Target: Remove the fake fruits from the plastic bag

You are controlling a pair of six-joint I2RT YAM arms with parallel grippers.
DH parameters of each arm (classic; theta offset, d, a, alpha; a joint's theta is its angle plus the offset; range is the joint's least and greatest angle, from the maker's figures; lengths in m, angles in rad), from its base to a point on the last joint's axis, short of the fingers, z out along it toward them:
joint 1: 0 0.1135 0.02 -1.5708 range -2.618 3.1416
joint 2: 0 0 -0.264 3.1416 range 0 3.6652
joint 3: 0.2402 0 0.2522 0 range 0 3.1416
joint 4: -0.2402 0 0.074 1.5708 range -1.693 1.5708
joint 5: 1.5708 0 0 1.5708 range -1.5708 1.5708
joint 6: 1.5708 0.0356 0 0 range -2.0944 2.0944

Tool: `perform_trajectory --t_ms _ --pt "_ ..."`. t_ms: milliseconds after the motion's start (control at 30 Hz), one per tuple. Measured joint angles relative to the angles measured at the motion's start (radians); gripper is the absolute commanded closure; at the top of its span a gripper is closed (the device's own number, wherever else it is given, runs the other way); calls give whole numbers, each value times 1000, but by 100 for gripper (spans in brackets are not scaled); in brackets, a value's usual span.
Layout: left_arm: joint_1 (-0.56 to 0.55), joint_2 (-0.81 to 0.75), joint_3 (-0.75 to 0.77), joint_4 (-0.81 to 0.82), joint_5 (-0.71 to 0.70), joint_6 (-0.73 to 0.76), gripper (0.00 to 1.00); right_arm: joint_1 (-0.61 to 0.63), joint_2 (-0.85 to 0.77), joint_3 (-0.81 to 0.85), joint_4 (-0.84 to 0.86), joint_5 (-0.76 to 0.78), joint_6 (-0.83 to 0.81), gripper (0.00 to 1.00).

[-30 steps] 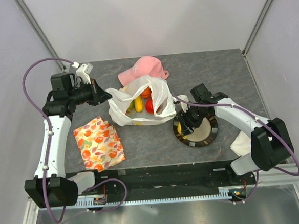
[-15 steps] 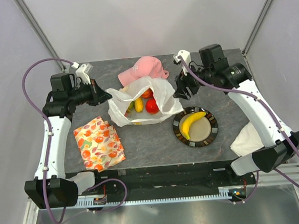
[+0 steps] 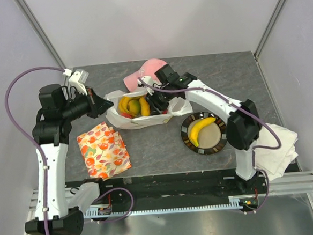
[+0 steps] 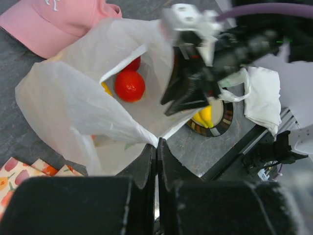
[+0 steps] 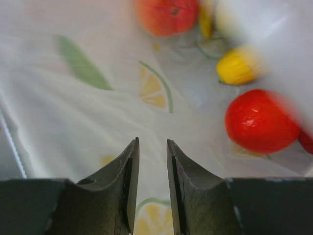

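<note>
The plastic bag (image 3: 146, 120) lies with its long axis left-right and its mouth up. The left gripper (image 3: 106, 103), clamped tight, pinches its left edge. The right gripper (image 5: 152, 143), narrowly parted and empty, sits inside near the fake fruits (image 5: 261, 121).

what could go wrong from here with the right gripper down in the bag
1. The right gripper has its jaws narrowly apart over bare film of the plastic bag, with the red fruit off to one side; closing here would likely pinch film, not fruit.
2. The left gripper pinches only a thin edge of the bag; a tug from inside might pull it free and let the mouth collapse.
</note>
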Motion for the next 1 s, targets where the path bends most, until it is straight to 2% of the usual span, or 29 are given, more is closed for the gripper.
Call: perform_trajectory --t_ms 133,233,300,467,567,633,800,1000 --pt "0 -57 32 -61 3 5 98 -5 160 137 22 132 63 62" --pt "0 -72 69 -118 3 31 98 -7 179 158 48 270 90 61" --pt "0 -74 91 -150 1 51 98 -9 128 94 63 330 99 61" --pt "0 -77 107 -220 5 117 98 -1 -189 -268 18 328 107 61" --pt "0 -79 106 -263 5 150 98 43 -301 -340 -16 283 98 60" --pt "0 -83 101 -279 5 161 99 67 -304 -325 -16 249 81 60" --pt "0 -98 67 -283 0 164 99 78 -124 -135 -1 158 9 62" --pt "0 -91 60 -240 -69 157 98 82 152 92 24 149 -42 66"
